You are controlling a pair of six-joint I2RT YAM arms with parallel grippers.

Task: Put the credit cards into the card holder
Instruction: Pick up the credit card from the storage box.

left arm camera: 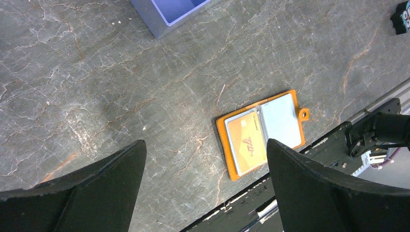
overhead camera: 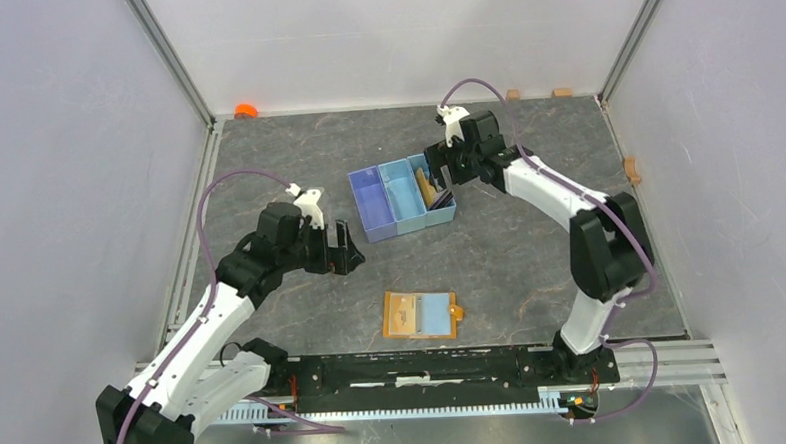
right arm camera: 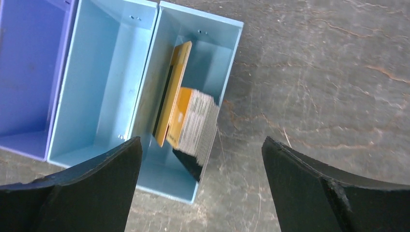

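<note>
The orange-tan card holder (overhead camera: pixel 420 315) lies open and flat near the table's front edge. In the left wrist view the card holder (left arm camera: pixel 261 133) shows a gold-yellow card (left arm camera: pixel 245 142) in its left panel and a pale blue right panel. More credit cards (right arm camera: pixel 191 123) stand on edge in the right compartment of the blue tray (right arm camera: pixel 109 140), gold-yellow in front, several grey and black behind; they also show from above (overhead camera: pixel 432 188). My left gripper (overhead camera: pixel 351 252) is open and empty, left of and above the holder. My right gripper (overhead camera: pixel 437 166) is open and empty over the tray's right end.
The three-compartment blue tray (overhead camera: pixel 374 218) sits mid-table; its left and middle compartments look bare. An orange object (overhead camera: pixel 246 110) lies at the back left corner. Small tan blocks (overhead camera: pixel 562 93) lie along the back and right edges. The black base rail (overhead camera: pixel 425 366) runs along the front.
</note>
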